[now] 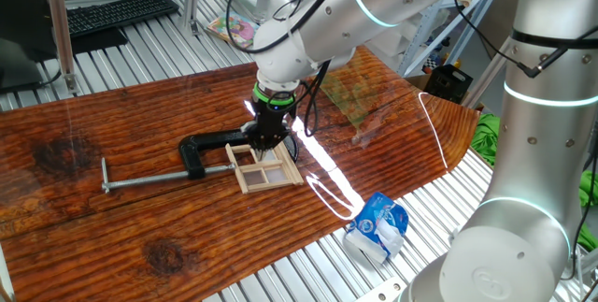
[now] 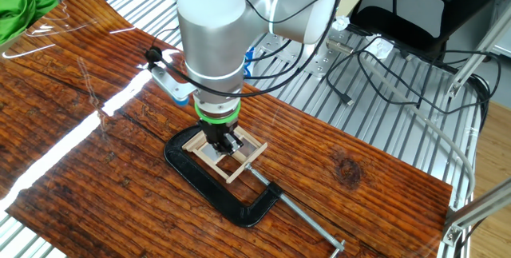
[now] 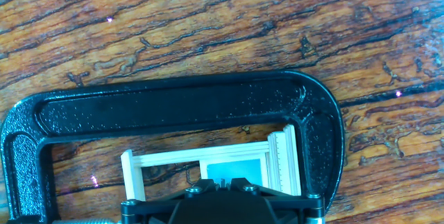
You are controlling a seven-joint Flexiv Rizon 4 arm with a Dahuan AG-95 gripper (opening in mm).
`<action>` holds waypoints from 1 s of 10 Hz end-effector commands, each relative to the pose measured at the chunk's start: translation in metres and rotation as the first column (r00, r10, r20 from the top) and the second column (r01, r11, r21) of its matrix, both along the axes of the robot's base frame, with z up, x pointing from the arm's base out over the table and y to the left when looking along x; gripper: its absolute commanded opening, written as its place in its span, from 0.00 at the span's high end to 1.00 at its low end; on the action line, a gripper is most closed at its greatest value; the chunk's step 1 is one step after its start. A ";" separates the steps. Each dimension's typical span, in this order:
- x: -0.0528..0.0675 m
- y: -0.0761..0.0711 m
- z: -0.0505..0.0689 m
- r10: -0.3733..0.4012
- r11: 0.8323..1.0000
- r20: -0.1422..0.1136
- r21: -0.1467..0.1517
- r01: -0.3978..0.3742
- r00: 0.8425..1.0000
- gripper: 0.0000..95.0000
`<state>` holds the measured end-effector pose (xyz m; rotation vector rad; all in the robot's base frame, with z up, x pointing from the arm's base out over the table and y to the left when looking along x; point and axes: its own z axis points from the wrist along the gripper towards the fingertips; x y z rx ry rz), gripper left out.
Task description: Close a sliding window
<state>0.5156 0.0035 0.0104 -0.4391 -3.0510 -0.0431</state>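
From one fixed view, the sliding window (image 1: 265, 167) is seen lying flat on the wooden worktop (image 1: 112, 218), held in the black C-clamp (image 1: 207, 150), whose long screw rod runs off to the left; the end effector (image 1: 269, 139) is lowered straight onto the window's upper edge; a crumpled blue and white bag (image 1: 377, 226) is seen beyond the worktop's edge. From the other fixed view, the end effector (image 2: 223, 141) is planted on the middle of the window (image 2: 227, 153), inside the curve of the C-clamp (image 2: 219, 196); how far the fingers are spread cannot be told. From the hand view, the window (image 3: 215, 166) is framed by the C-clamp (image 3: 177, 105) arching over it; the fingertips are hidden behind the black body at the bottom.
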 end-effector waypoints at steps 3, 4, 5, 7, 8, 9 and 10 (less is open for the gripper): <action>-0.001 0.004 -0.001 -0.007 1.000 0.001 0.003 0.007 1.000 1.00; -0.002 0.006 -0.001 -0.010 1.000 0.002 0.002 0.010 1.000 1.00; -0.002 0.007 -0.001 -0.010 1.000 0.002 0.002 0.010 1.000 1.00; -0.002 0.008 -0.002 -0.010 1.000 0.002 0.003 0.010 1.000 1.00; -0.002 0.009 -0.002 -0.012 1.000 0.002 0.003 0.012 1.000 1.00; -0.003 0.011 -0.002 -0.016 1.000 0.003 0.002 0.016 1.000 1.00; -0.003 0.013 -0.003 -0.018 1.000 0.003 0.002 0.018 1.000 1.00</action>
